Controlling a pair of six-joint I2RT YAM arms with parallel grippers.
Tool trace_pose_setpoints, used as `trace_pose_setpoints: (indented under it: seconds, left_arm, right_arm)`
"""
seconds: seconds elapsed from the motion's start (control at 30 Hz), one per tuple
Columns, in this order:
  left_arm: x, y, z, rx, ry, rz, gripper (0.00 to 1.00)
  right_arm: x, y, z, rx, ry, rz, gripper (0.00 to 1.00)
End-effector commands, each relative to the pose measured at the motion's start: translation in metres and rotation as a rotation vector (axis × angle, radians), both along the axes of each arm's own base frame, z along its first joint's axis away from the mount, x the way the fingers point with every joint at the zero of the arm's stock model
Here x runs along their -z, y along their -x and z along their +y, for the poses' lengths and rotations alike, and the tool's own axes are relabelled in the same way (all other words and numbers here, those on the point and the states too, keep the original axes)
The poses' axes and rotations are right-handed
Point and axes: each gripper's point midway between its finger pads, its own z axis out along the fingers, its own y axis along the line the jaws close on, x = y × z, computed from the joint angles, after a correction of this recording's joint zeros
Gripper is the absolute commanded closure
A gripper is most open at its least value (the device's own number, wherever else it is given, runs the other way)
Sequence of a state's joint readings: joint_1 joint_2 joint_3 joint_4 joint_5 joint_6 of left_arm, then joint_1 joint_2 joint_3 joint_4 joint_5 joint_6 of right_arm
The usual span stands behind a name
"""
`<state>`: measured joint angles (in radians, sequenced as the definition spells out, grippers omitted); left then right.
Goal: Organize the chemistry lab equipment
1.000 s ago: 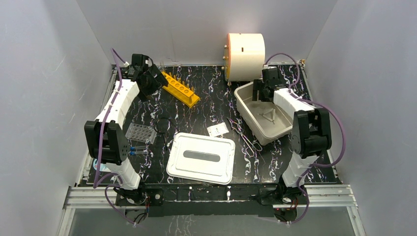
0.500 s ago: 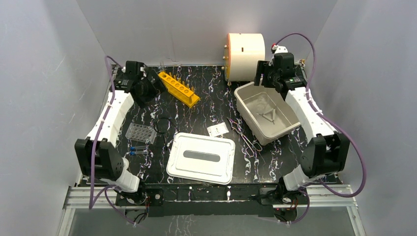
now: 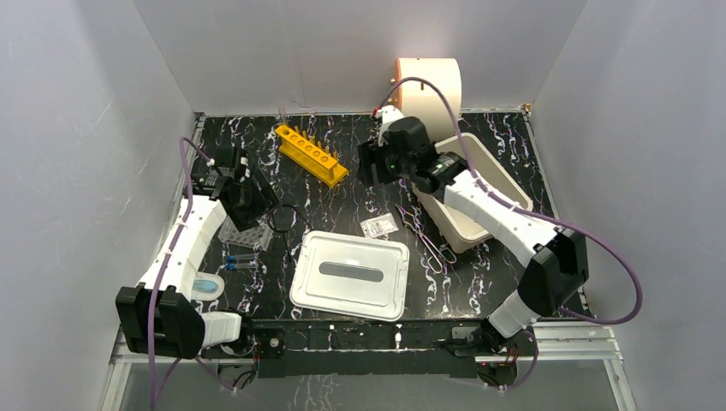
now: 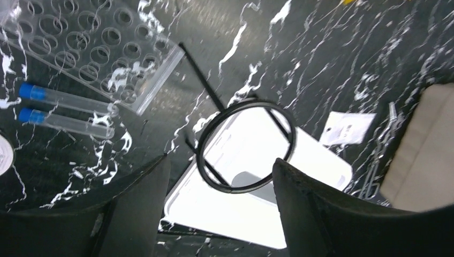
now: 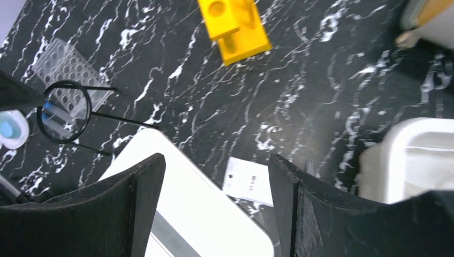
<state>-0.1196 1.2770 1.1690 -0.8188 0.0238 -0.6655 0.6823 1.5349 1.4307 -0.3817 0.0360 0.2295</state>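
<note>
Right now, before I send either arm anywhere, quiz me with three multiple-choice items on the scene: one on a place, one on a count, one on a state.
1. Where do the blue-capped vials lie?
A) on the table beside the clear well plate
B) standing in the orange rack
C) on top of the cream drum

2. How many blue-capped vials are there?
A) one
B) two
C) four

3. What state is the white tub in?
A) closed
B) open, with its lid flat on the table apart from it
C) tipped on its side

Answers: 1 A, the left wrist view shows them lying next to the plate. 2 B, two blue caps show. 3 B, the tub is uncovered and the lid lies separately.
</note>
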Motion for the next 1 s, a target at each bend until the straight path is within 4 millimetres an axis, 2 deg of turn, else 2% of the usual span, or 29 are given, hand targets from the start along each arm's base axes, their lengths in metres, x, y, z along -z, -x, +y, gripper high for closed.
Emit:
trace_pose_setpoints:
  seconds: [0.0, 0.1, 0.2, 0.27, 0.37, 0.5, 0.53, 0.57, 0.8, 0.87, 0.97]
  left_arm:
    - [0.011, 0.020, -0.003, 0.013, 0.029, 0.031, 0.36]
    - [0.022, 0.016, -0.013, 0.037, 0.078, 0.033, 0.47]
    - [0.025, 0.011, -0.021, 0.055, 0.115, 0.044, 0.62]
    - [0.026, 0.009, -0.022, 0.062, 0.119, 0.042, 0.68]
    - [0.029, 0.010, -0.020, 0.066, 0.105, 0.046, 0.83]
    - [0.030, 0.006, -0.025, 0.110, 0.123, 0.017, 0.94]
    - [0.030, 0.005, -0.028, 0.132, 0.135, 0.004, 0.97]
    - [0.025, -0.006, -0.040, 0.216, 0.174, -0.039, 1.00]
    - [0.017, -0.022, -0.047, 0.268, 0.189, -0.083, 0.95]
    - [0.015, -0.023, -0.049, 0.279, 0.202, -0.081, 0.93]
    - [0.014, -0.023, -0.048, 0.277, 0.193, -0.088, 0.92]
  right_arm:
    - [-0.009, -0.003, 0.034, 0.015, -0.092, 0.013, 0.22]
    - [-0.006, -0.006, 0.041, 0.028, -0.097, 0.039, 0.22]
    - [-0.001, -0.007, 0.043, 0.040, -0.089, 0.059, 0.22]
    - [0.000, -0.007, 0.045, 0.035, -0.086, 0.074, 0.22]
    - [-0.001, -0.003, 0.052, -0.001, -0.106, 0.095, 0.22]
    - [0.004, 0.013, 0.071, -0.112, -0.133, 0.161, 0.21]
    - [0.009, 0.015, 0.076, -0.130, -0.129, 0.177, 0.21]
    - [0.028, 0.025, 0.097, -0.188, -0.103, 0.223, 0.21]
    - [0.051, 0.037, 0.150, -0.269, -0.063, 0.241, 0.22]
    - [0.061, 0.037, 0.158, -0.252, -0.027, 0.258, 0.23]
    - [0.076, 0.036, 0.163, -0.234, 0.020, 0.275, 0.32]
